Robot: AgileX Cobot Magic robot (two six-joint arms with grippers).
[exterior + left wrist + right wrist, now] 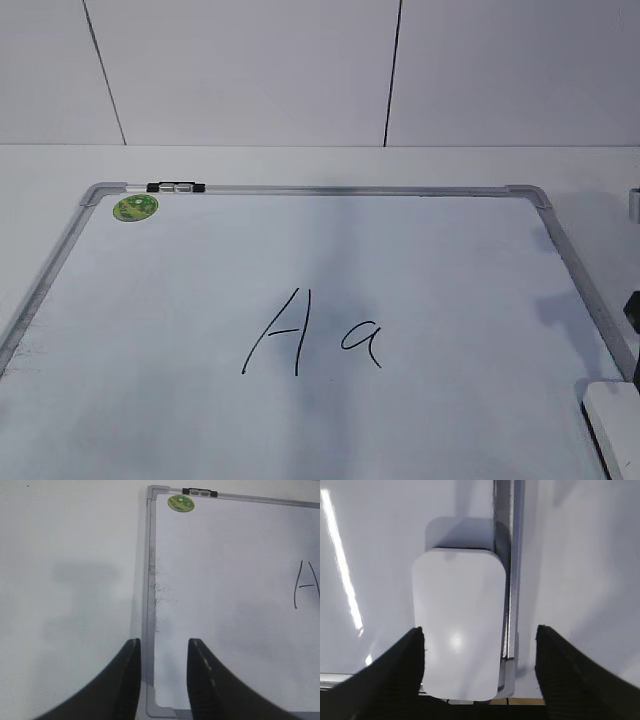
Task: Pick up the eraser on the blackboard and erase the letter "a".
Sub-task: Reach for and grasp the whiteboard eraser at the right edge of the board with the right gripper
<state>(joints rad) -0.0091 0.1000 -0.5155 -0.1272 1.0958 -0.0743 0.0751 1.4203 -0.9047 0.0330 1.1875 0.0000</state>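
The blackboard (pixel 330 189) is a white board with a silver-grey frame, lying flat on the table. The letter "a" (pixel 362 340) is written in black marker near its middle, right of a taller capital "A" (pixel 280 335). The white eraser (pixel 612 420) lies in the board's front right corner, against the frame. In the right wrist view my right gripper (pixel 480 640) is open wide, its fingers straddling the eraser (pixel 457 625) and the frame rail (pixel 504 580). My left gripper (pixel 164 652) is open and empty over the board's left frame (pixel 150 580), near the front left corner.
A round green sticker (pixel 135 208) and a small black-and-white clip (pixel 175 187) sit at the board's far left corner. The white table surrounds the board, with a white wall behind. Dark arm parts (pixel 632 305) show at the right edge.
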